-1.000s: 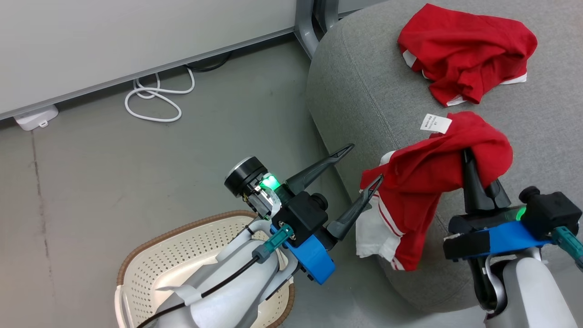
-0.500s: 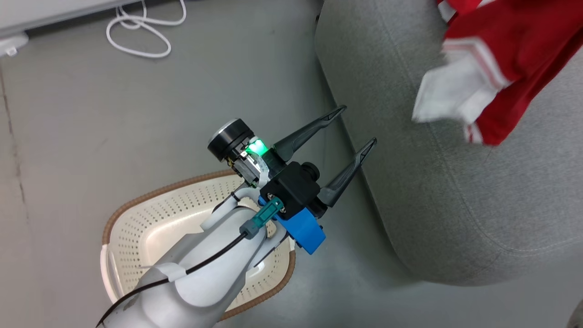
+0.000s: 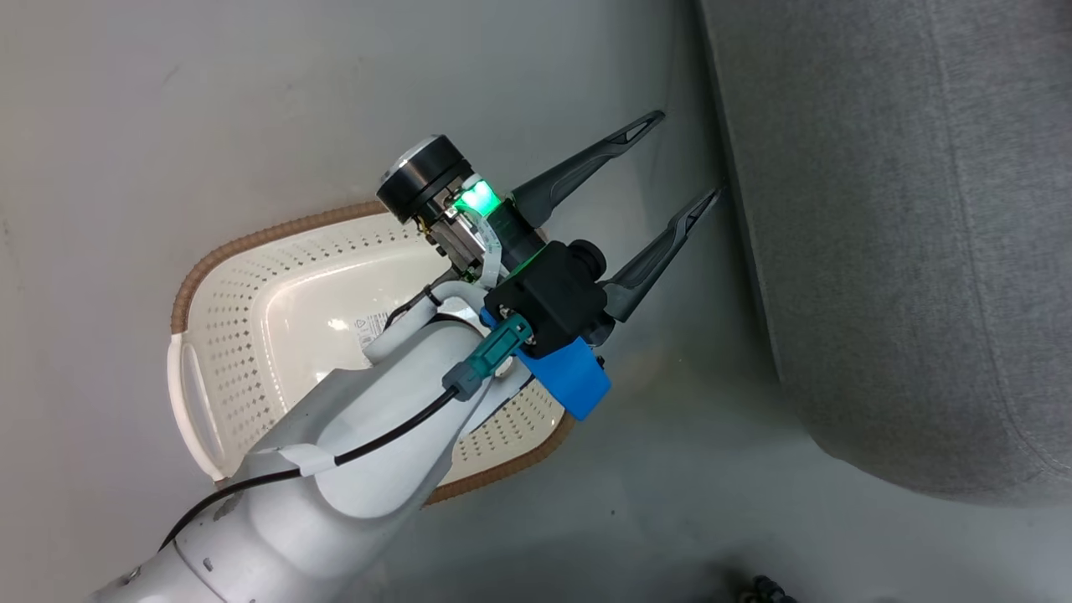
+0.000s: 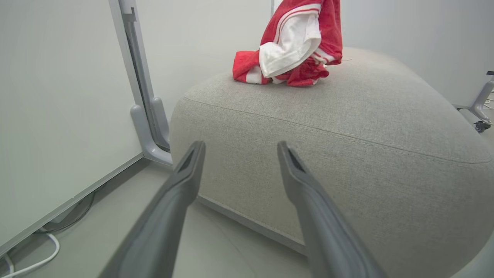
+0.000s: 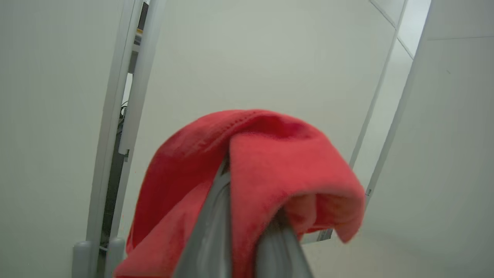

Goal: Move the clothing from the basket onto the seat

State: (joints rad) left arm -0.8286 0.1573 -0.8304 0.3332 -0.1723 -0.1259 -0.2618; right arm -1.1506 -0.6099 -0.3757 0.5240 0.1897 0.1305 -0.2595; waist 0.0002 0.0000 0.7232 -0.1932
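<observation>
A piece of red clothing (image 5: 270,162) is draped over the right gripper (image 5: 243,216), and the jaws are pinched close together on it. In the left wrist view, more clothing (image 4: 287,73) is seen piled on top of the seat (image 4: 347,127). The basket (image 3: 219,335) is set on the floor (image 3: 126,126) near the seat. The left gripper (image 3: 687,155) is held between basket and seat, jaws spread wide.

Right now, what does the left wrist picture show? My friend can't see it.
Red and white clothing sits piled on top of a big grey seat, and part of it reaches past the picture's top edge. In front, the left gripper is open and empty, pointing at the seat's side.
</observation>
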